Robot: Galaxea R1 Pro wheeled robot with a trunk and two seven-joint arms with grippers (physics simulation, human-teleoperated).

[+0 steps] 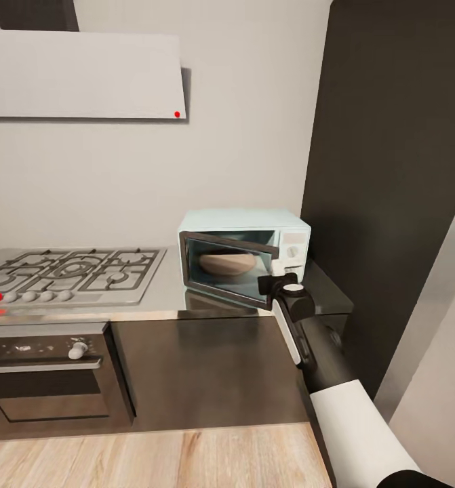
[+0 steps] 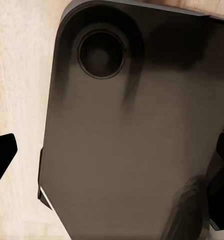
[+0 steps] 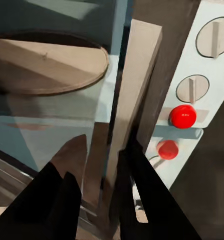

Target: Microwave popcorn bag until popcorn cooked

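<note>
Door: we are straddling the microwave (image 1: 244, 254) door's free edge (image 3: 134, 100), beside its control panel.
Right gripper (image 3: 99, 165): fingers parted, not clamping.

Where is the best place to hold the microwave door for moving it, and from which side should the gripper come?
Grip the microwave door at its free vertical edge, beside the control panel. Come from the front, one finger each side: that edge stands ajar, thin and exposed, farthest from the hinge. The right gripper already straddles it.
</note>
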